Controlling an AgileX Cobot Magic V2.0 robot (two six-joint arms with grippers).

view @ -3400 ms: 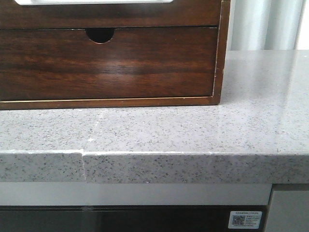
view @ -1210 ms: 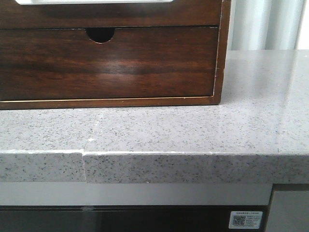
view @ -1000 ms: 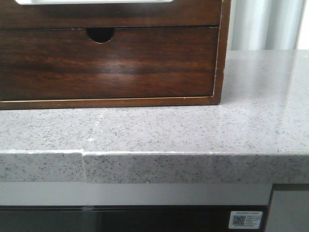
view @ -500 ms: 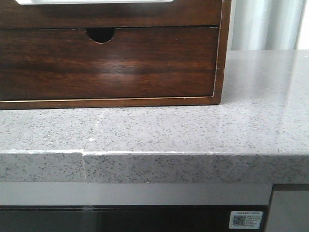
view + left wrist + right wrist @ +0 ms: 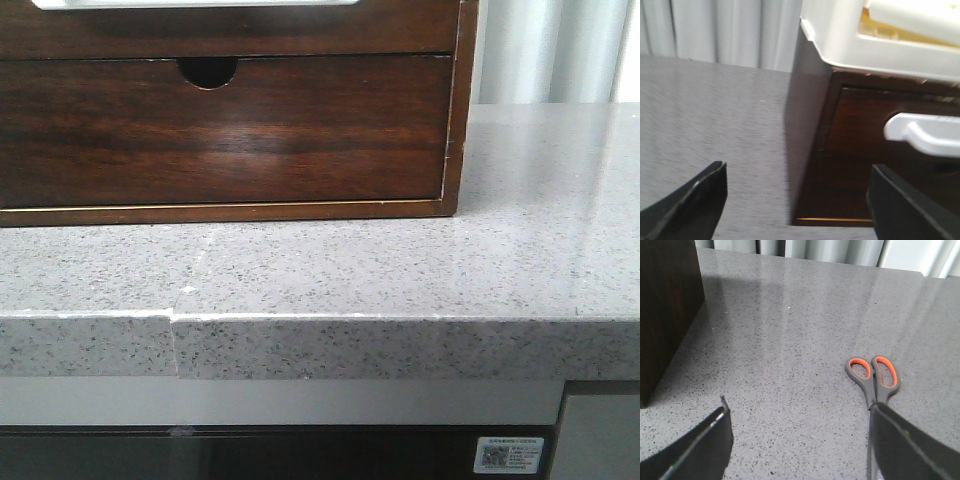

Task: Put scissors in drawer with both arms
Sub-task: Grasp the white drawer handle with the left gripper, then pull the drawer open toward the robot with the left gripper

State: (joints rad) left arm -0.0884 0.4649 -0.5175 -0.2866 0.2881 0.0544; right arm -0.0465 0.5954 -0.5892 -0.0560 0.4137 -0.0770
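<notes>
The scissors [image 5: 874, 376], grey-handled with orange inside the loops, lie flat on the grey counter in the right wrist view. Their blades run under my right finger [image 5: 905, 450]. My right gripper [image 5: 800, 440] is open and empty just above the counter, with the scissors at its one side. The drawer [image 5: 250, 30], dark glossy wood with a white cut-out [image 5: 195, 3], shows at the top of the front view. It also shows in the left wrist view [image 5: 860, 150]. My left gripper [image 5: 797, 210] is open and empty, facing the cabinet's corner. Neither gripper shows in the front view.
A lower dark drawer with a half-round notch [image 5: 208, 70] sits beneath it in the cabinet [image 5: 455, 150]. A white tray [image 5: 850, 40] rests on the cabinet top. The grey speckled counter [image 5: 400, 270] ends at a front edge. Pale curtains [image 5: 550, 50] hang behind.
</notes>
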